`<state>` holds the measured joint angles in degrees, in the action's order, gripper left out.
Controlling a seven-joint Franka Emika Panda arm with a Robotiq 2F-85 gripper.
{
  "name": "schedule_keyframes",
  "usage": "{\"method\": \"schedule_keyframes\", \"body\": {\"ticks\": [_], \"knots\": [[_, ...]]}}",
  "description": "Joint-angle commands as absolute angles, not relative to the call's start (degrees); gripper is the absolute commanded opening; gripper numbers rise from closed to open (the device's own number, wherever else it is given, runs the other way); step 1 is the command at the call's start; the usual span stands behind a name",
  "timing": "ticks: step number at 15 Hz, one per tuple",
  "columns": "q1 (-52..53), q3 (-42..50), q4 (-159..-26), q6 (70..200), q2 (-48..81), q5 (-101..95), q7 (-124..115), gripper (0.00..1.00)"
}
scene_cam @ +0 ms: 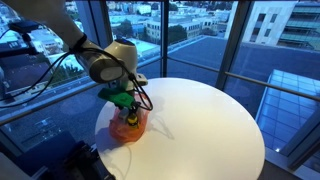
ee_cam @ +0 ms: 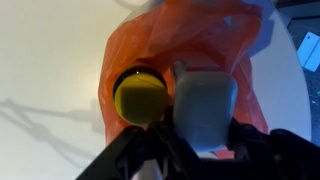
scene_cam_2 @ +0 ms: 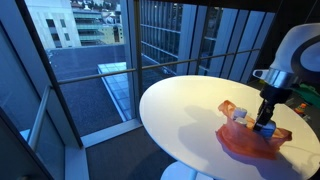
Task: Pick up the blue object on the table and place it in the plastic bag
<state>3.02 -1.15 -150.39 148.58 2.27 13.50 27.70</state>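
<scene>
The end effector [ee_cam: 205, 148] is pinching the blue object [ee_cam: 205, 105], as far as the wrist view shows, and is hanging directly over the orange plastic bag [ee_cam: 200, 30] lying on the bench [scene_cam: 215, 120]. The pickup is looking done, and only the release into the bag is remaining. Just beside the held block, a yellow round object [ee_cam: 140, 98] is sitting inside the bag's mouth.
</scene>
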Motion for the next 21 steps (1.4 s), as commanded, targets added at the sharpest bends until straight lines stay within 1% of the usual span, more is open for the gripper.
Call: {"method": "schedule_keyframes", "body": {"ticks": [1, 6, 7, 8, 9, 11, 12, 13, 18, 21], "knots": [[2.37, -1.83, -150.51, 151.65, 3.58, 9.71, 26.77, 0.21], [2.02, -2.53, -150.74, 155.15, 5.07, 8.14, 27.3, 0.21], [1.95, -2.7, -150.75, 155.43, 5.21, 8.12, 27.32, 0.36], [1.9, -2.87, -150.8, 155.59, 5.19, 8.09, 27.33, 0.71], [1.82, -3.04, -150.85, 155.55, 4.99, 8.27, 27.48, 0.71], [1.7, -3.28, -150.96, 155.3, 4.32, 8.58, 27.8, 0.85], [1.62, -3.36, -151.0, 155.09, 3.88, 8.62, 27.89, 0.93], [1.58, -3.33, -151.02, 154.88, 3.45, 8.32, 27.65, 0.99], [1.09, -2.44, -150.39, 152.39, -0.24, 8.25, 27.55, 1.0], [0.45, -1.21, -149.39, 148.2, -3.46, 8.07, 26.67, 1.0]]}}
